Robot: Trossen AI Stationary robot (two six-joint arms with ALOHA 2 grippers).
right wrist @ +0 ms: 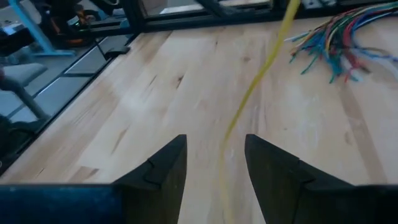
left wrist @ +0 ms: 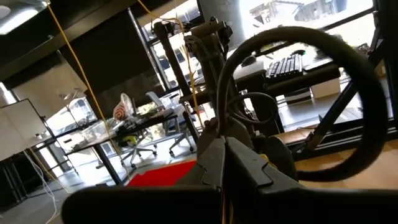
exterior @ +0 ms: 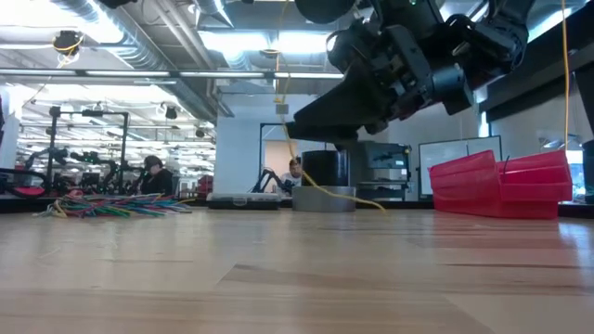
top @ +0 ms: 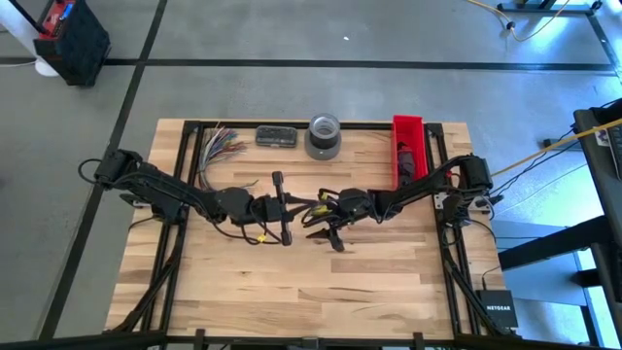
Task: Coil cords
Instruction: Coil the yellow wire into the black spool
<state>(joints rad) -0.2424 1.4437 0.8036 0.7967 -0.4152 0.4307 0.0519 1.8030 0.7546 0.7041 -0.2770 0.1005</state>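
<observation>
A thin yellow stretch of the cord (top: 311,203) runs between my two grippers above the middle of the table. It also shows in the low view (exterior: 306,167), slanting down to the table. My left gripper (top: 296,208) is shut, its fingers meeting in the left wrist view (left wrist: 225,163). My right gripper (top: 327,236) is open just to its right. In the right wrist view (right wrist: 214,168) the cord (right wrist: 249,93) passes between its fingers; I cannot tell if it touches them. A round black cable loop shows in the left wrist view. My left gripper is shut on the cord, with a small yellow bit (left wrist: 264,159) showing beside its fingertips. The fingers point level toward the table's right side. The fingers themselves hide the place of contact, so which part of the cord they have cannot be told.
A fan of multicoloured wires (top: 219,146) lies at the far left. A dark flat box (top: 276,136) and a grey tape roll (top: 324,136) stand at the far edge. A red bin (top: 408,151) stands at the far right. Bare wood lies toward the near edge.
</observation>
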